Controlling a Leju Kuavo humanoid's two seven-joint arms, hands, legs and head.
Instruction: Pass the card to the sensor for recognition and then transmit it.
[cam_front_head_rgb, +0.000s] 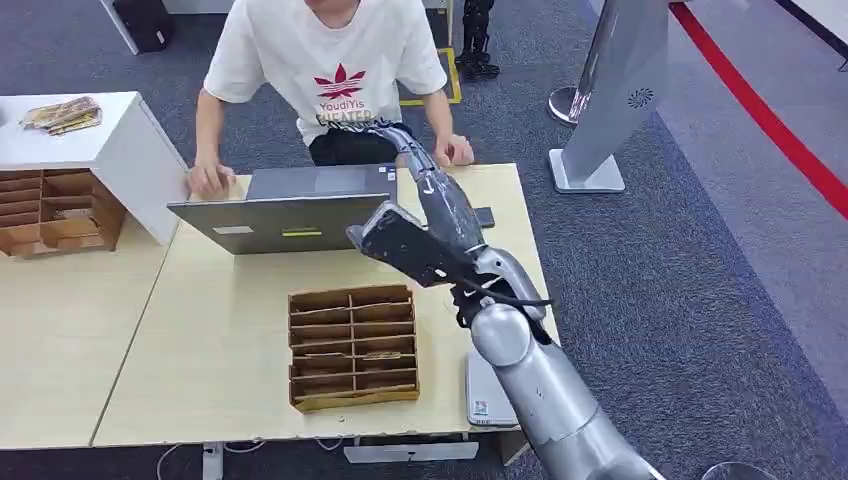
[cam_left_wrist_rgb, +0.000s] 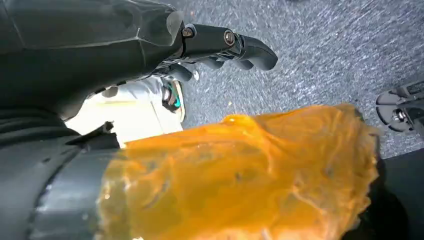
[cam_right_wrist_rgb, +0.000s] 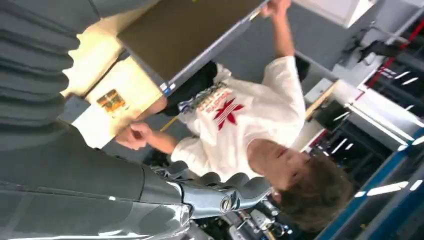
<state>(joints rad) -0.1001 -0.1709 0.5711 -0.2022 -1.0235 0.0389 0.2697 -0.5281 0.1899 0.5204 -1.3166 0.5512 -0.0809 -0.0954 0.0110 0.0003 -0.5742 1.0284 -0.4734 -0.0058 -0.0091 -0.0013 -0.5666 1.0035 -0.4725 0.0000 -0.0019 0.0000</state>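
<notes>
Right hand (cam_front_head_rgb: 398, 138) out over the far edge of the table (cam_front_head_rgb: 220, 330), reaching toward a person (cam_front_head_rgb: 330, 60) seated behind it. Fingers (cam_right_wrist_rgb: 227, 192) stretched forward with a slight curl, close side by side; nothing visible in them from the wrist view.

Card (cam_right_wrist_rgb: 111, 101) flat on the tabletop, orange and green print facing up (hidden by the arm in the head view). Lies beside the corner of the laptop (cam_front_head_rgb: 290, 210), near the person's hand (cam_right_wrist_rgb: 132, 136), apart from the robot's fingers. Small dark block (cam_front_head_rgb: 484, 217) on the table just right of the forearm; cannot tell whether this is the sensor.

Left hand (cam_left_wrist_rgb: 150, 60) hanging over grey carpet (cam_left_wrist_rgb: 320, 55). Dark fingers (cam_left_wrist_rgb: 240, 47) extended, lightly bent, holding nothing. Thumb wrapped in crinkled orange film (cam_left_wrist_rgb: 240, 175).

Also on the table: 1 cardboard tray (cam_front_head_rgb: 352, 345) with rows of slots, in front of the laptop, a few flat pieces lying in some slots. White device (cam_front_head_rgb: 485, 395) at the near edge, partly under the right arm. Person's other hand (cam_front_head_rgb: 208, 180) resting at the laptop's left corner.

On the adjoining table to the left, 1 more slotted tray (cam_front_head_rgb: 50, 210) against a white box (cam_front_head_rgb: 110, 140). Silver stand (cam_front_head_rgb: 610, 100) on the carpet to the right.
</notes>
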